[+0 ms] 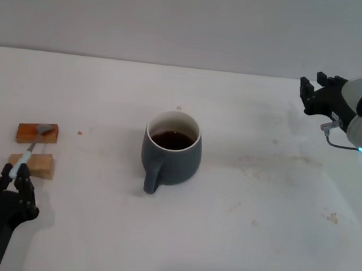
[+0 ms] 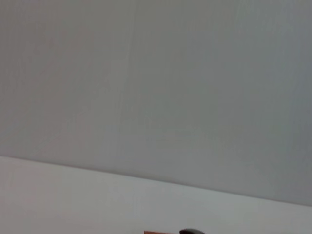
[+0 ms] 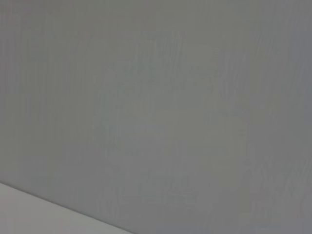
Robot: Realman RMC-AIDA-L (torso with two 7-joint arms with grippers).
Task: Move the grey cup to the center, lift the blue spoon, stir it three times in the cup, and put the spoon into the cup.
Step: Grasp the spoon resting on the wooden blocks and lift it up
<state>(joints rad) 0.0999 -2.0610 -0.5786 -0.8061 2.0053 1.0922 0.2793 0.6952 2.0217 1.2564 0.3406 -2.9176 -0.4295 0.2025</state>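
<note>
Across two wooden blocks point(image 1: 34, 149), with the left gripper point(image 1: 15, 173) jaws at its handle's end, lies the slim blue spoon point(image 1: 33, 145).

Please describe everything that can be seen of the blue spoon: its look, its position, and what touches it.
The blue spoon is small and thin, with a pale blue handle and a grey metal neck and bowl. It lies across two small wooden blocks near the table's left edge: the bowl rests on the far block, the handle crosses the near one. The left gripper is at the handle's end, with dark fingers on both sides of it; whether they already pinch it is unclear. The spoon is well apart from the grey cup.
</note>
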